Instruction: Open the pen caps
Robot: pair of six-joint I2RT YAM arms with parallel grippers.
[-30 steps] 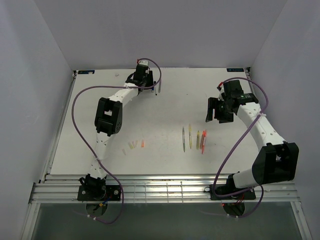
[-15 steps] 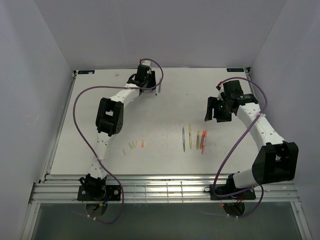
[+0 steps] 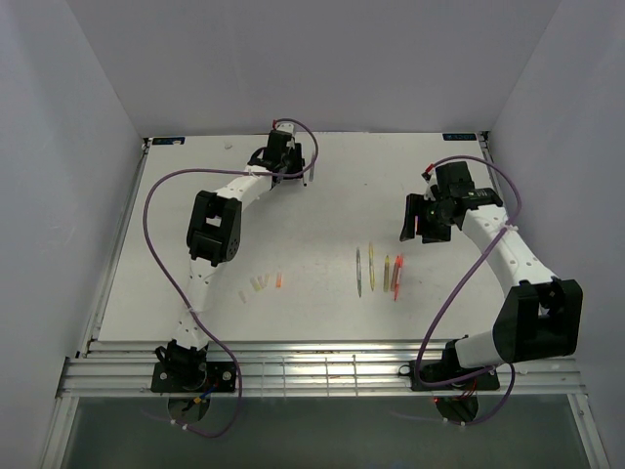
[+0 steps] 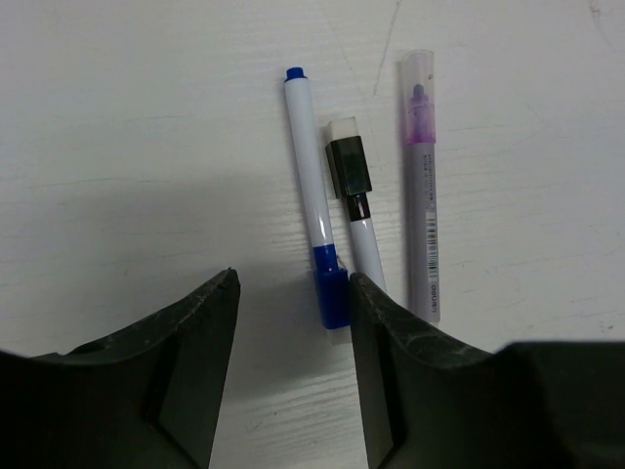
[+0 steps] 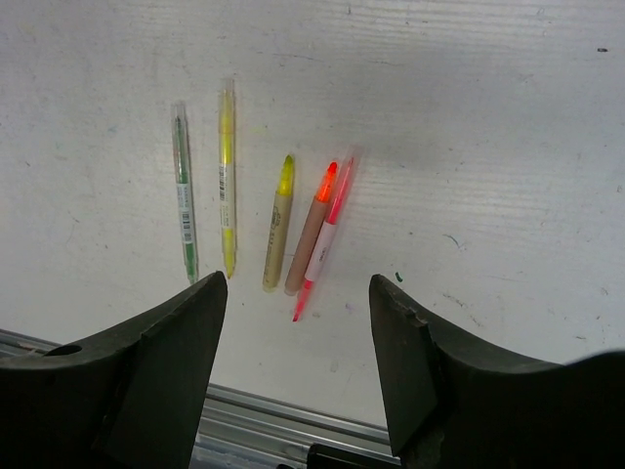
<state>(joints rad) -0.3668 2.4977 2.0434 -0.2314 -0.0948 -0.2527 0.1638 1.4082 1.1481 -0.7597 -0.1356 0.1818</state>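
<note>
My left gripper (image 4: 290, 293) is open and empty at the far side of the table (image 3: 195, 195). Its jaws stand just short of three capped pens lying side by side. A white pen has a blue cap (image 4: 331, 295) next to my right finger (image 4: 391, 371). A second white pen has a black cap (image 4: 349, 166). A purple pen (image 4: 423, 195) has a clear cap. My right gripper (image 5: 298, 288) is open and empty, held above a row of several uncapped pens (image 5: 278, 220) in green, yellow, orange and pink. Several loose caps (image 3: 260, 284) lie at the front left.
The table's metal front rail (image 5: 264, 415) runs just below the pen row. White walls close the table on three sides. The purple cables (image 3: 156, 215) loop beside both arms.
My left gripper has shifted slightly at the far edge by the three pens. My right gripper has shifted a little to the left. No pen or cap has moved.
</note>
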